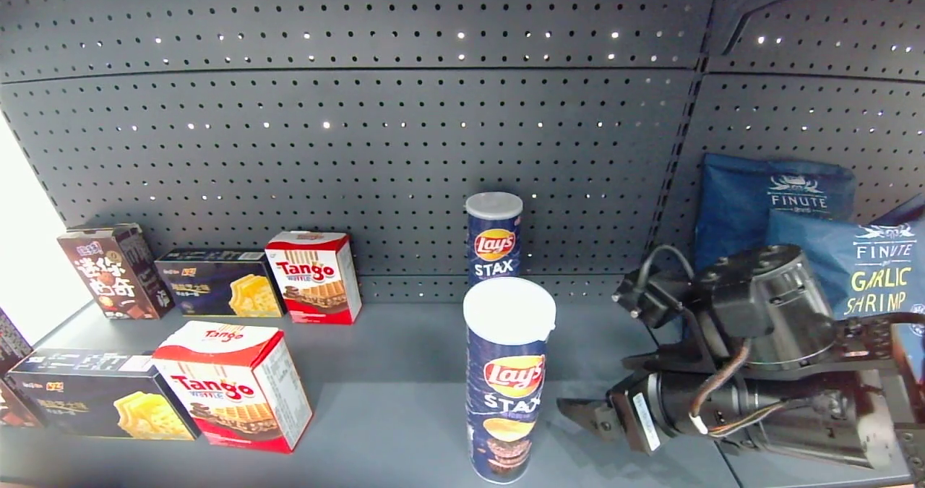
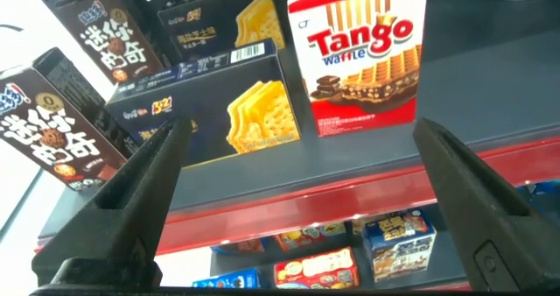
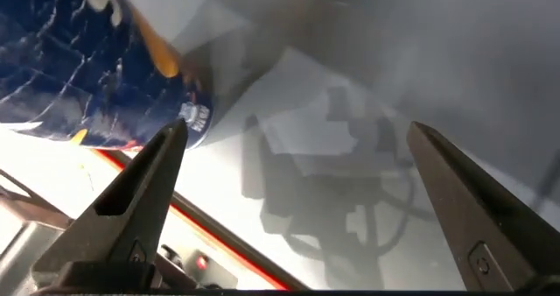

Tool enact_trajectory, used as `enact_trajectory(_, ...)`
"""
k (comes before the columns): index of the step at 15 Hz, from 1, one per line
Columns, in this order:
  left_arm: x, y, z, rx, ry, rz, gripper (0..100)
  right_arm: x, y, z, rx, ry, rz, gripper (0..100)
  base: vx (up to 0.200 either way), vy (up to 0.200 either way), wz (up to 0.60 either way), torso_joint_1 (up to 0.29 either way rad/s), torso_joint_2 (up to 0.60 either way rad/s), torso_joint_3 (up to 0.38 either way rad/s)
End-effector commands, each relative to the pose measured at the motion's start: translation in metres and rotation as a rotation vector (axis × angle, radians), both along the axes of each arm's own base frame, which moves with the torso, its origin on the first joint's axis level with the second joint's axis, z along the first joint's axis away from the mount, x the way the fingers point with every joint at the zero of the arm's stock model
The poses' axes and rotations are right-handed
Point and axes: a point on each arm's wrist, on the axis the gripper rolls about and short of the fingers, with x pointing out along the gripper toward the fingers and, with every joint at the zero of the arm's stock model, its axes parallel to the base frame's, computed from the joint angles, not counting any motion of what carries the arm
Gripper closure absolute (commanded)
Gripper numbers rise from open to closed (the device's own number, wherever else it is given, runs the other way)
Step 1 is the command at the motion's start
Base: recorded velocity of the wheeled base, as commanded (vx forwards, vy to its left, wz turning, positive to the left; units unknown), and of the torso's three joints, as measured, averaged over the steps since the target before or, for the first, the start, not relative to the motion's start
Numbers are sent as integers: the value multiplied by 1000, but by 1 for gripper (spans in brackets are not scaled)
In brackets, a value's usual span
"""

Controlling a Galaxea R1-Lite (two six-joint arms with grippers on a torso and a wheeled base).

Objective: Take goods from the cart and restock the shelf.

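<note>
A dark grey perforated metal back panel (image 1: 361, 148) rises behind the flat grey metal shelf board (image 1: 405, 358), and pinpoints of light show through some of its holes. Above the shelf board's right part, a slotted grey upright (image 1: 676, 184) divides the panel. A red front strip (image 2: 332, 198) edges the shelf board. A bright white glare (image 1: 18, 257) lies past its left end.

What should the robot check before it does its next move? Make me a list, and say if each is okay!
1. Right gripper empty: ok, open, nothing between its fingers.
2. Left gripper empty: ok, open too.
3. Front chips can upright: ok.
4. Right gripper clear of that can: ok, a gap shows.
5. Bare shelf space for more goods: ok, beside the front wafer box.
6. Blue snack bags steady: cannot tell, the right arm hides their bases.
</note>
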Motion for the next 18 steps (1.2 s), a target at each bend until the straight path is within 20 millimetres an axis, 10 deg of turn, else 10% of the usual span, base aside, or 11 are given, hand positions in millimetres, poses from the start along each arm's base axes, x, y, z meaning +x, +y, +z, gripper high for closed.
enact_trajectory(1, -3, 1, -10, 0, -4, 1, 0, -21, -44, 27, 106, -81, -123, 0, 0, 0, 0, 0, 0, 0)
enact_trajectory(7, -7, 3, -36, 12, 20, 3, 0, -102, -162, 33, 214, -355, -586, 0, 0, 0, 0, 0, 0, 0)
enact_trajectory(15, -11, 5, -51, 114, -8, -12, 0, -198, -180, -87, 81, -557, -871, 0, 0, 0, 0, 0, 0, 0)
enact_trajectory(18, -11, 5, -51, 111, -7, -12, 0, -202, -179, -93, 64, -601, -804, 0, 0, 0, 0, 0, 0, 0)
